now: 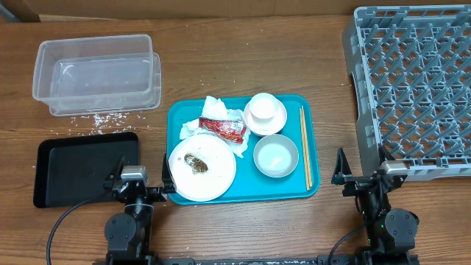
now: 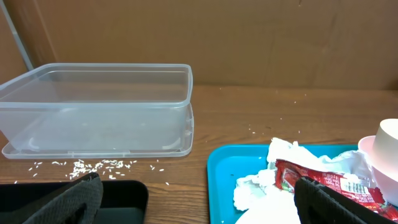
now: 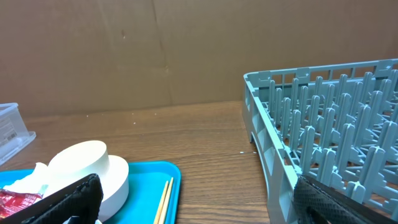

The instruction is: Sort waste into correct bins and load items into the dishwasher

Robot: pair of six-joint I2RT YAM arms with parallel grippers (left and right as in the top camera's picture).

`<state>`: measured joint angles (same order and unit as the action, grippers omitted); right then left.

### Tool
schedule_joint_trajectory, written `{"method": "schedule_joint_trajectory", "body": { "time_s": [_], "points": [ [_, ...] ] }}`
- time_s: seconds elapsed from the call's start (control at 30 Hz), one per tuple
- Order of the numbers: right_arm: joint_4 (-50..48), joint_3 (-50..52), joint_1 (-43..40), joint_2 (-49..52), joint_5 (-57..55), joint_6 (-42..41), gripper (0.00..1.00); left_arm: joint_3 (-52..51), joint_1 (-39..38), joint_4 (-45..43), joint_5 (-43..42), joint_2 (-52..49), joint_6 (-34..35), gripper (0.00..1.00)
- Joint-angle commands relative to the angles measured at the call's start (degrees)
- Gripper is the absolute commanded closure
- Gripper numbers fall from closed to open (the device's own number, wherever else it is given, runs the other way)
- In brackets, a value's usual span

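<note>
A teal tray holds a white plate with a brown scrap, a crumpled napkin, a red wrapper, an upturned cup, a bowl and chopsticks. The clear tub is at the back left, with rice grains in front of it. The black tray lies at the front left. The grey rack is on the right. My left gripper is open between black tray and teal tray. My right gripper is open between teal tray and rack.
The left wrist view shows the tub, rice, napkin and wrapper. The right wrist view shows the cup, chopsticks and rack. Cardboard walls stand behind the table.
</note>
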<state>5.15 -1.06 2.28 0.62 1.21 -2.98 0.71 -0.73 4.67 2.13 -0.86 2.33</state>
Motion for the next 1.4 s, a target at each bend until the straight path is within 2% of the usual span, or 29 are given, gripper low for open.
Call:
{"method": "schedule_joint_trajectory", "body": {
  "time_s": [0.0,1.37],
  "points": [
    [-0.33,0.59,-0.15,-0.46,-0.31,-0.04,0.0,-0.39,0.22,-0.26,-0.66,0.59,-1.49,0.0],
    [-0.33,0.59,-0.15,-0.46,-0.31,-0.07,0.0,-0.39,0.22,-0.26,-0.66,0.59,-1.51,0.0]
  ]
}}
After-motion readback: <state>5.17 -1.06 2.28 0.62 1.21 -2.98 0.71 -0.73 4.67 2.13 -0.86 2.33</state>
